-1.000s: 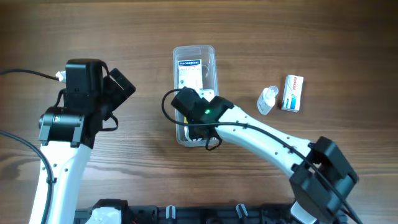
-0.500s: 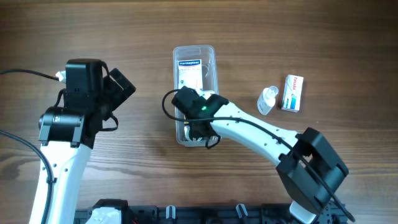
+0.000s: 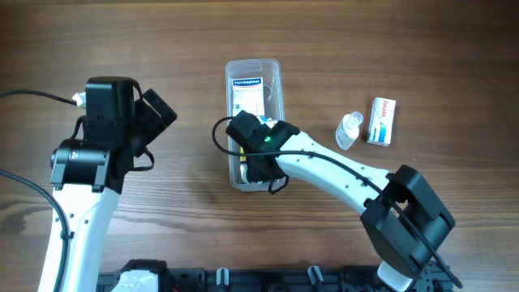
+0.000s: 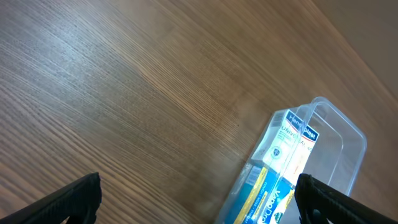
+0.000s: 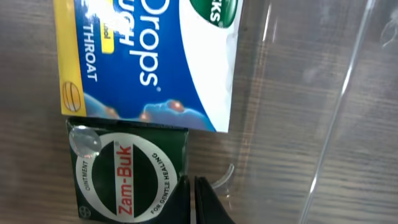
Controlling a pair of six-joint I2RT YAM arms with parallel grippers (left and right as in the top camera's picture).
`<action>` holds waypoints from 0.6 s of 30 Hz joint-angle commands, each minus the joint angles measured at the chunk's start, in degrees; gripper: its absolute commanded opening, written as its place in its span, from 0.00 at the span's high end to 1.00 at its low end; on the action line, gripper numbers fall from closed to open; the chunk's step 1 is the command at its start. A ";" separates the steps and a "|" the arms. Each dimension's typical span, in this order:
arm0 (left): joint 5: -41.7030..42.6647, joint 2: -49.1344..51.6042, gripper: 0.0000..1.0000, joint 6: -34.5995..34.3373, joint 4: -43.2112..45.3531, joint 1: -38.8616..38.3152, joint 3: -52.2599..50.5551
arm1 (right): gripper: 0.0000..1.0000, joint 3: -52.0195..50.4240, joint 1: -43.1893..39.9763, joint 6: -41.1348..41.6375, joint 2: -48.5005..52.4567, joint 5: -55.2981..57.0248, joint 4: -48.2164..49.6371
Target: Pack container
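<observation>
Since a second ago the right arm's elbow has swung a little toward 9 o'clock. The left arm, the bottle and the loose box have not moved.

Container [image 3: 254, 64]: clear plastic, lying lengthwise from 12 to 6 o'clock near the middle of the table [image 3: 422, 49]. A white plaster box [image 3: 249, 96] lies in its 12 o'clock half.

Right gripper [image 5: 193, 202]: down inside the 6 o'clock end of the container. Its fingers are pressed together with nothing between them. In the right wrist view the tips sit just beside the edge of a green box [image 5: 127, 177]; contact cannot be confirmed. A blue and white lozenge box [image 5: 149, 56] lies against the green box, and the container's clear wall runs alongside.

Left gripper [image 3: 158, 113]: above bare wood at 9 o'clock of the container, well apart from it. Its fingers [image 4: 74, 199] are spread wide and carry nothing.

Outside the container, at 3 o'clock: a small clear bottle [image 3: 349, 130] lying on the table, and just beside it a small white box [image 3: 381, 121].
</observation>
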 commanded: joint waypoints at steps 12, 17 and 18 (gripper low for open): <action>-1.16 -0.57 0.00 0.72 0.07 0.37 0.94 | 0.96 0.94 -0.57 -0.61 1.60 -0.44 -1.14; -1.16 -0.57 0.00 0.72 0.07 0.35 0.94 | 0.96 0.94 -0.57 -0.63 1.60 -0.52 -0.98; -1.16 -0.57 0.00 0.72 0.07 0.35 0.94 | 0.96 0.94 -0.57 -0.61 1.60 -0.70 -1.14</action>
